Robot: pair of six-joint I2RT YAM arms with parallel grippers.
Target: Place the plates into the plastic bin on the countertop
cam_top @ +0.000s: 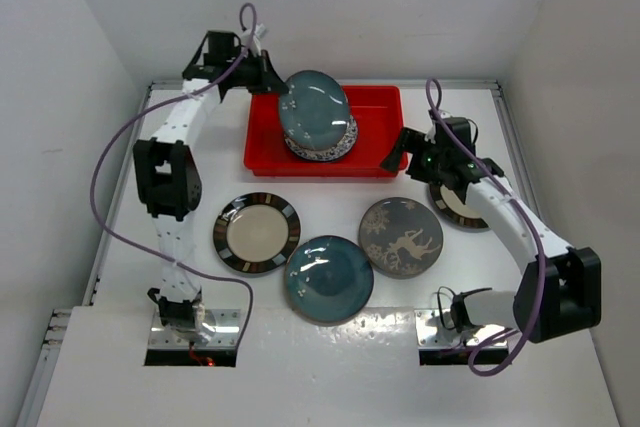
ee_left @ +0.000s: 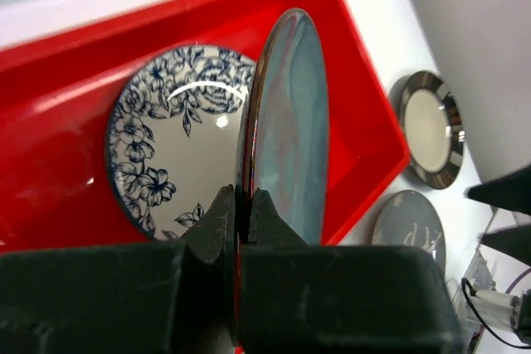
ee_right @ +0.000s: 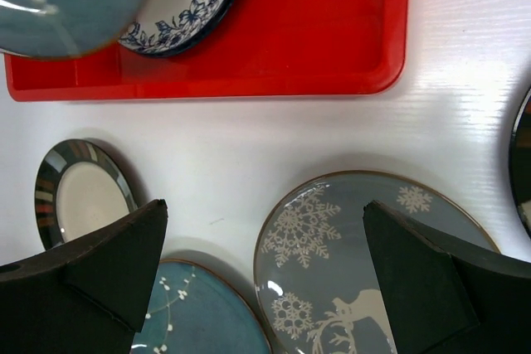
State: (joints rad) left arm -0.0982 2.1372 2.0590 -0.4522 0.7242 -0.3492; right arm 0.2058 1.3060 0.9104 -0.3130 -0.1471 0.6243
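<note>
My left gripper [cam_top: 272, 84] is shut on the rim of a glossy teal plate [cam_top: 314, 110] and holds it tilted above the red plastic bin [cam_top: 380, 122]. A blue-and-white floral plate [cam_top: 322, 153] lies in the bin under it. In the left wrist view the fingers [ee_left: 217, 215] pinch the teal plate [ee_left: 290, 122] edge-on beside the floral plate [ee_left: 170, 134]. My right gripper [cam_top: 394, 158] is open and empty by the bin's front right corner. On the countertop lie a striped-rim plate [cam_top: 256, 232], a second teal plate [cam_top: 329, 278] and a grey deer plate [cam_top: 401, 237].
Another striped-rim plate [cam_top: 455, 207] lies partly under my right arm. The right wrist view shows the grey deer plate [ee_right: 373, 271], the teal plate [ee_right: 191, 317], the striped plate [ee_right: 79, 196] and the bin's near wall [ee_right: 290, 80]. White panels wall in the countertop.
</note>
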